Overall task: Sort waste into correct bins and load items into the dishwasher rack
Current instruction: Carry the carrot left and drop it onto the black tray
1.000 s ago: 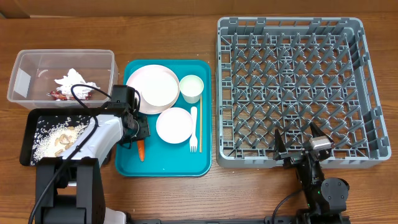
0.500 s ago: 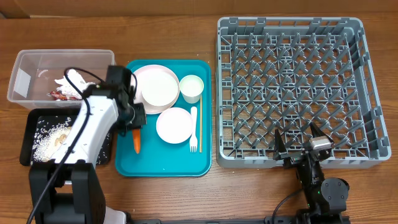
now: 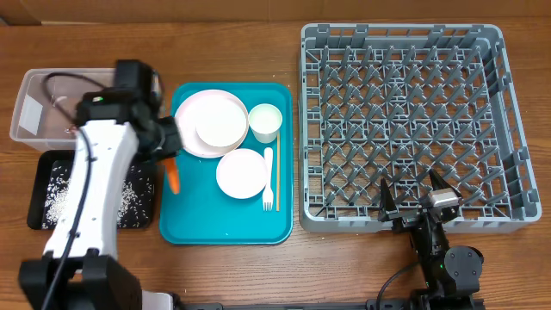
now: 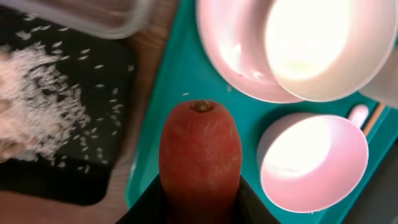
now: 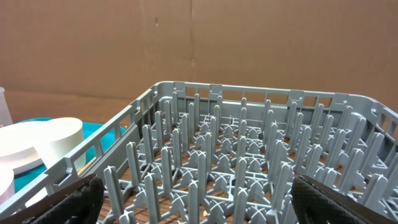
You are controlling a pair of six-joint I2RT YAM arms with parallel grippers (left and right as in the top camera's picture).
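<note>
The step in hand is waste sorting: the left claw [image 4: 200, 198] is closed narrowly on the butt end of the carrot [image 4: 200, 149], which hangs nose-down above the 9 o'clock edge of the teal tray [image 3: 224, 222], right at the strip of table between that tray and the black tray [image 3: 31, 198]. The black tray, at 9 o'clock from the carrot, already carries rice [image 4: 43, 118], so I judge it the food bin; the clear tub [image 3: 34, 103] sits at 11 o'clock. The next move calls for carrying the carrot further toward 9 o'clock, over the black tray, then opening. The right claw [image 3: 416, 198] rests spread wide at the 6 o'clock rim of the rack [image 3: 400, 103], while the large white plate [image 3: 189, 112] waits unloaded.
</note>
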